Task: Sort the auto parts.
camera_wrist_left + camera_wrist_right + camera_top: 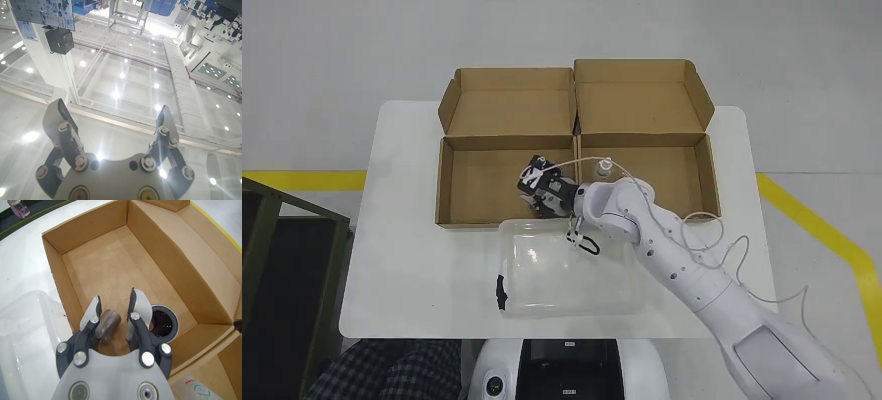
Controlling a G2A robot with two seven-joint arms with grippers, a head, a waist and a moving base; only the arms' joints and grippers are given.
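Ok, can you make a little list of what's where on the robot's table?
table: white
boxes: left box and right box, cardboard, open, side by side
clear bin: in front of the boxes
right gripper: partly closed, over the left box
metal cylinder: lying in the left box under the right gripper
ring part: beside the metal cylinder, same box
left gripper: open, pointing up at the ceiling

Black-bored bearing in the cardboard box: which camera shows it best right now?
Right wrist view. The bearing lies on the box floor, its open end facing the camera, partly behind the right gripper. In the top view that gripper covers its spot; the left wrist view faces the ceiling.
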